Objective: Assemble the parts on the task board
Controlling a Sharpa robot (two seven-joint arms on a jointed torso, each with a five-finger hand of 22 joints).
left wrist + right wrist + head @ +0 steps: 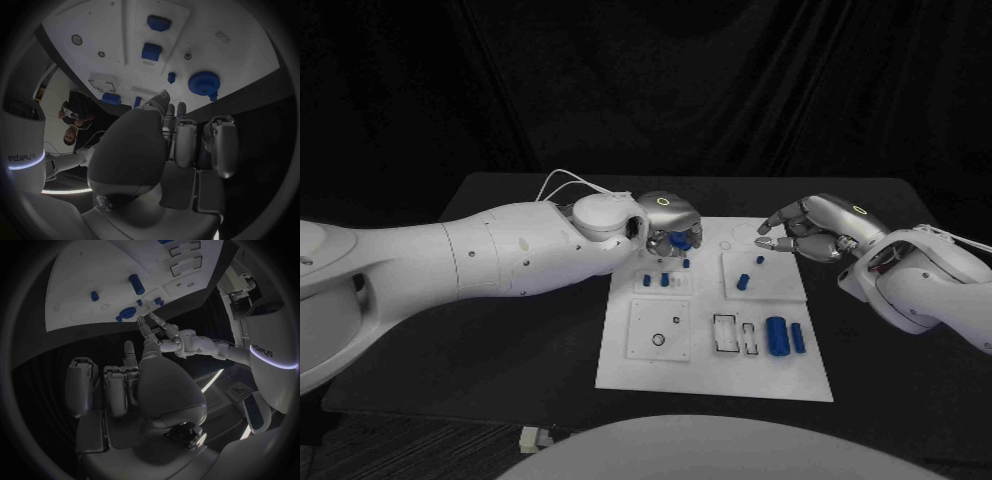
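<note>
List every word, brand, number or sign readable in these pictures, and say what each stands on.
"sharpa", seen upside down: on the white arm just above its glowing ring, in the left wrist view.
"sharpa", seen upside down and partly cut off: on the other white arm above its glowing ring, in the right wrist view.
Task board: no print readable; its marks are only outlines and holes.
Blue parts: no lettering visible.

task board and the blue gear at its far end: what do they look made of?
Task board: looks like matte white plastic, flat, no glare, shallow moulded recesses; painted metal can't be ruled out. Blue gear: probably plastic, uniform saturated colour, dull surface, crisp teeth round its rim, possibly printed or moulded.
</note>
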